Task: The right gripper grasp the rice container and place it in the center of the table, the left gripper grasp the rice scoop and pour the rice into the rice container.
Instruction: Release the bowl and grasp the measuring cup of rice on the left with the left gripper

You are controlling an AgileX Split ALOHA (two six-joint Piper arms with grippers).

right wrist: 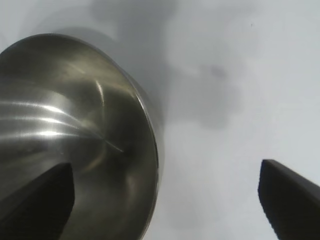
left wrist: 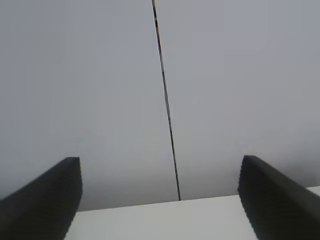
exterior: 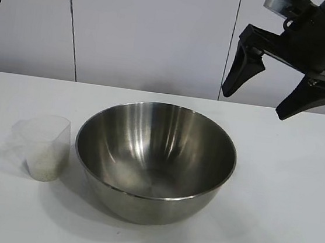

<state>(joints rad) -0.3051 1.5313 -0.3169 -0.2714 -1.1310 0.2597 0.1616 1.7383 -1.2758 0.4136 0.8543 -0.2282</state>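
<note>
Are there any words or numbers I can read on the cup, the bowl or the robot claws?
None: no words, numbers or labels show in any view.
Rice scoop: no readable marks.
Rice container: plain steel.
Right claw and left claw: plain black.

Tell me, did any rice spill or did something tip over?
Nothing stands out. The rice scoop stands upright left of the rice container, with the rice still inside it. No grains show on the table. The bowl sits level and looks empty. The right gripper hangs open above, holding nothing.
</note>
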